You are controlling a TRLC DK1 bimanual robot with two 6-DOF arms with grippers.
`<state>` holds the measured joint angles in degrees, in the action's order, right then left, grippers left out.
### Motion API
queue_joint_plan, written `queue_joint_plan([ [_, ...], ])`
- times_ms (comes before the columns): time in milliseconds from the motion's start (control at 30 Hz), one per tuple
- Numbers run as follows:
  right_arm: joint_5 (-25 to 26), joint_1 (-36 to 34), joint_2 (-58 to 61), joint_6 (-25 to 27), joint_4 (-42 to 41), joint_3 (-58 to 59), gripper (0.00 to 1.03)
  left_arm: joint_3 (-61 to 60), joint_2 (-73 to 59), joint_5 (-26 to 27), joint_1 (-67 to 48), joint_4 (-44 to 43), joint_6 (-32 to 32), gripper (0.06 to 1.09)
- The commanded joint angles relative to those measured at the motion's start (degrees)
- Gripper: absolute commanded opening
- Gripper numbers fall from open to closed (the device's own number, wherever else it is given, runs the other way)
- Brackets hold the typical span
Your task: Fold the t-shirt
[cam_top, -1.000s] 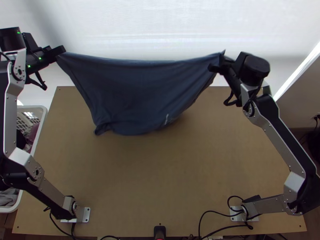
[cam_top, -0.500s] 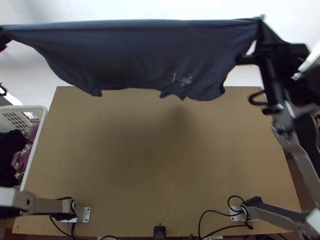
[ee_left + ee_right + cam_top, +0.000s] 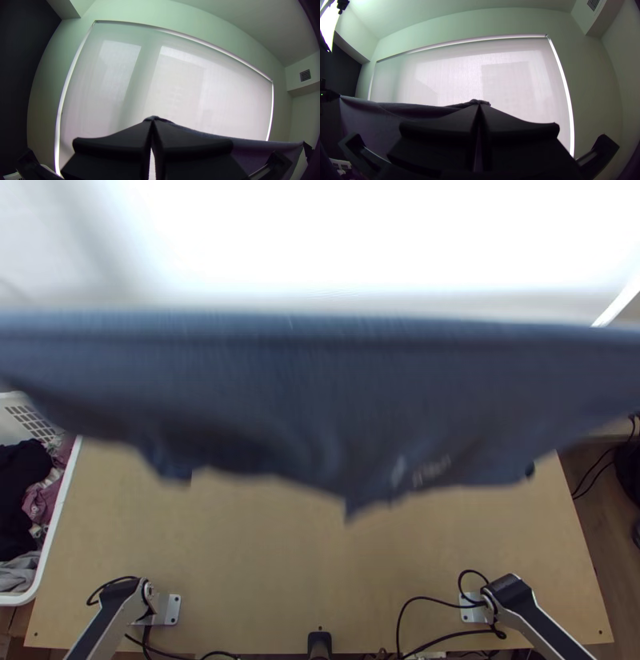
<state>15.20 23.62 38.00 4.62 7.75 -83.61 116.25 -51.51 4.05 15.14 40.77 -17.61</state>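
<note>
Fingers (image 3: 436, 133) hide the t-shirt (image 3: 320, 396) (just where pinched).

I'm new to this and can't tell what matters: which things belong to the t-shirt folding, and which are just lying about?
For the job:
Dark blue t-shirt, stretched in the air
Left end effector, shut on it
Right end effector, also shut on it
Wooden table beneath

Just about:
White laundry basket
Black garment inside it
Window blind
</note>
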Motion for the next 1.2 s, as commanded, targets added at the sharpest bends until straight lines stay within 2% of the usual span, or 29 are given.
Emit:
queue_joint_plan([
  [0, 2.6, -0.5, -3.4, 1.0, 2.3, -0.6, 0.03, -3.7, 3.9, -1.8, 0.4, -0.2, -0.5, 0.1],
  [133, 2.5, -0.5, -5.7, -0.8, 7.5, 0.0, 0.03, -7.4, 7.2, -1.8, 0.3, 2.1, -0.7, 0.1],
  [233, 2.4, -0.3, -8.3, -2.5, 10.1, 4.7, 0.03, -13.2, 9.6, -1.9, 0.1, 3.5, -0.7, 0.1],
  [433, 2.3, 2.0, -13.6, -9.1, 11.9, 21.2, 0.03, -32.8, 15.5, -1.4, -0.9, 3.3, 0.5, 0.1],
  [667, 2.0, 5.9, -16.3, -17.8, 11.8, 40.5, 0.03, -56.4, 18.2, -1.2, -1.6, -0.8, 2.8, 0.1],
  [800, 0.0, 5.6, -14.1, -20.1, 5.9, 49.5, 0.03, -67.4, 17.1, -0.2, -1.5, -9.5, 4.9, 0.1],
  [900, -2.6, 3.5, -9.6, -21.5, -1.0, 54.5, 0.03, -70.3, 11.6, 0.9, -1.3, -14.0, 4.9, 0.1],
  [1000, -4.0, 1.0, -0.7, -24.1, -7.4, 56.3, 0.03, -70.8, 4.7, 1.4, -1.1, -18.1, 4.8, 0.1],
  [1100, -8.3, -4.6, 9.9, -25.8, -14.6, 56.0, 0.03, -70.2, -2.5, 1.5, -1.3, -22.9, 4.6, 0.1],
  [1167, -9.1, -6.1, 17.5, -27.1, -17.9, 54.2, 0.03, -68.7, -7.9, 1.5, -1.3, -25.6, 4.3, 0.1],
])
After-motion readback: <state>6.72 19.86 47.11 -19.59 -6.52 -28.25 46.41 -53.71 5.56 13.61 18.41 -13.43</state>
